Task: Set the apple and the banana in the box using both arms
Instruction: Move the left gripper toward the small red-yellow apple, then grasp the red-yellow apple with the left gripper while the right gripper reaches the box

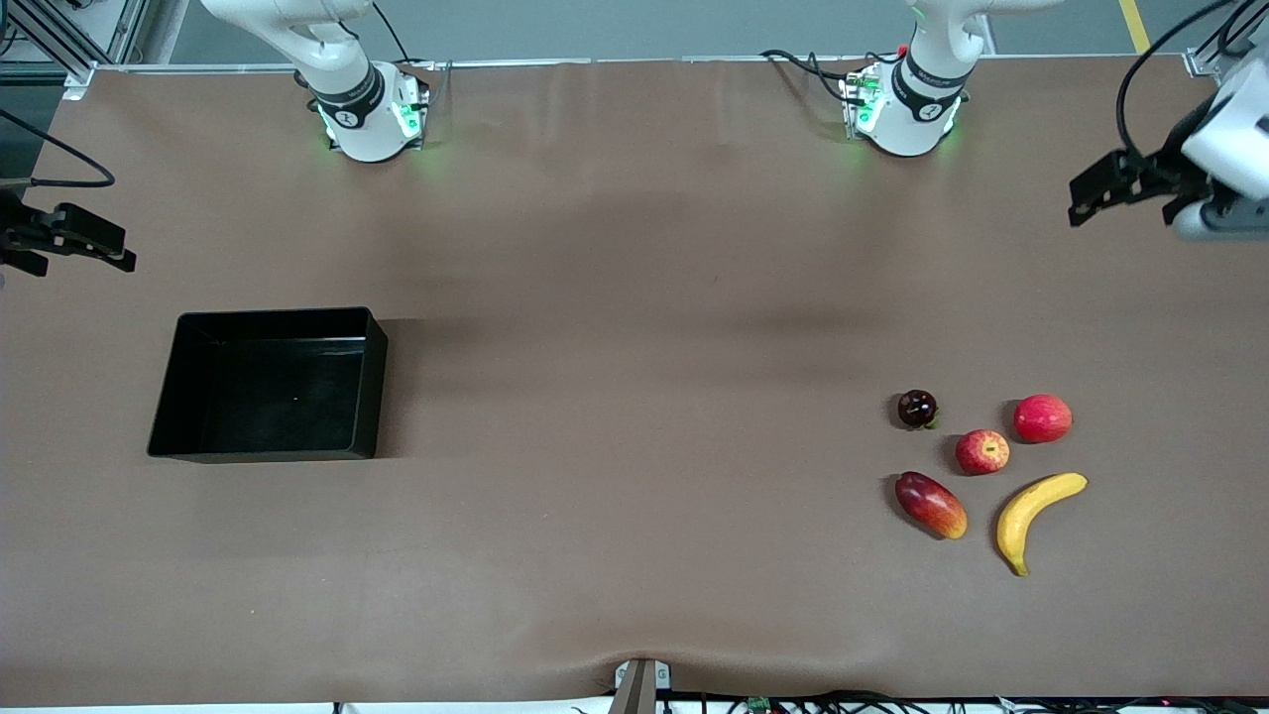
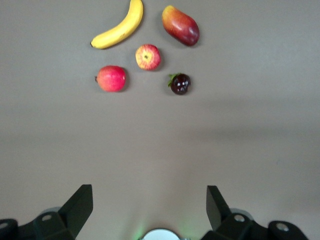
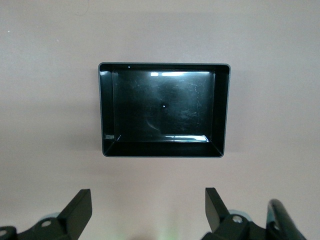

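We are at the start of the job, with nothing picked up yet. Our left gripper [image 2: 149,212] is hanging high over the left arm's end of the desk [image 1: 634,297], its fingers [image 2: 80,205] spread wide and holding nothing. Our right gripper [image 3: 148,212] is hanging high over the right arm's end, fingers [image 3: 80,207] likewise wide and empty.

The apple [image 1: 982,451] is lying in a cluster of fruit toward the left arm's end, with the banana [image 1: 1034,511] just beside it and nearer to the front camera. We are also seeing a plain red fruit [image 1: 1042,417], a dark round fruit [image 1: 917,408] and an oblong red-orange fruit [image 1: 931,504] close around them, none touching the apple. The box [image 1: 169,397] is sitting empty, well apart from the fruit, toward the right arm's end.

We are judging the first step to be a reach: the left gripper is the one placed to come down on the apple or the banana. The neighbouring fruits are calling for a clean descent between them, and the long way to the box is likely calling for a handover to the right gripper.
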